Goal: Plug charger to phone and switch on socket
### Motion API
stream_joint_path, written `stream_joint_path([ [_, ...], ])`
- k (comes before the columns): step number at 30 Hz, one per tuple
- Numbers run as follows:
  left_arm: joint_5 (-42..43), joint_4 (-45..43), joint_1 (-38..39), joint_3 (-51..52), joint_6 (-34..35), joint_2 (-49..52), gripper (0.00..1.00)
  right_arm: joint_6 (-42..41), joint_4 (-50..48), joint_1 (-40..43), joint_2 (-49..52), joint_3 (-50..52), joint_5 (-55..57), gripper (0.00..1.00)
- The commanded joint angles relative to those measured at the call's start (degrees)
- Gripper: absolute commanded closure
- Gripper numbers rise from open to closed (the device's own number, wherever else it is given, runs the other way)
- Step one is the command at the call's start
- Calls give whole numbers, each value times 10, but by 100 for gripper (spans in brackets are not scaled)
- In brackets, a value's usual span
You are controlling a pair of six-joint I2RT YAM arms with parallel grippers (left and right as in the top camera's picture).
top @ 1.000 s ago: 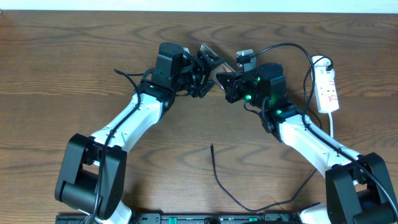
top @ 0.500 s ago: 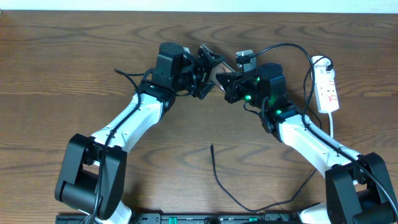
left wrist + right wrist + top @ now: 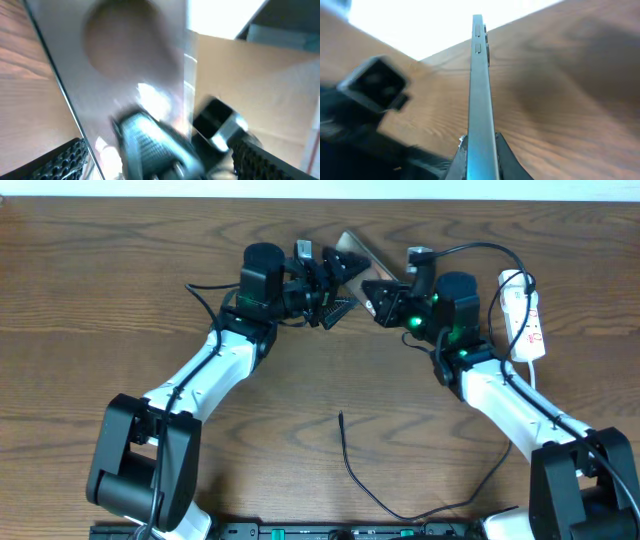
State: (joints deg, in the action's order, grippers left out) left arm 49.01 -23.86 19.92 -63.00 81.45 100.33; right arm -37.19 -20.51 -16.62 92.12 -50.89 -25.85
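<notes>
The phone (image 3: 352, 254) is held off the table near the far edge, tilted, between my two grippers. My right gripper (image 3: 380, 292) is shut on its lower end; in the right wrist view the phone (image 3: 479, 75) stands edge-on between the right gripper (image 3: 481, 150). My left gripper (image 3: 326, 288) is open just left of the phone; in the blurred left wrist view the phone's glossy face (image 3: 130, 60) fills the frame above the left gripper (image 3: 162, 162), whose fingers stand wide apart. The charger (image 3: 348, 460) lies on the table in front, plug tip pointing away. The socket (image 3: 526, 315) lies at the far right.
The socket's white cord (image 3: 532, 380) runs toward me beside the right arm. A thick black robot cord (image 3: 470, 250) arcs over the right wrist. The charger cable trails to the table's front edge (image 3: 400, 518).
Both grippers have moved toward the far edge with the phone, the right one also to the right. The phone now stands out more above them. The charger has not moved.
</notes>
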Motion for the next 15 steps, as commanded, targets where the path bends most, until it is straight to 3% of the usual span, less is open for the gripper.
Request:
stream_joint_path([
  [1, 76, -9, -18, -9, 3, -13, 7, -97, 14, 28, 2, -1, 20, 99],
  [9, 111, -9, -49, -9, -2, -13, 7, -302, 33, 54, 2, -1, 3, 99],
  [15, 119, -9, -79, -9, -6, -13, 6, -497, 17, 53, 2, -1, -72, 99],
])
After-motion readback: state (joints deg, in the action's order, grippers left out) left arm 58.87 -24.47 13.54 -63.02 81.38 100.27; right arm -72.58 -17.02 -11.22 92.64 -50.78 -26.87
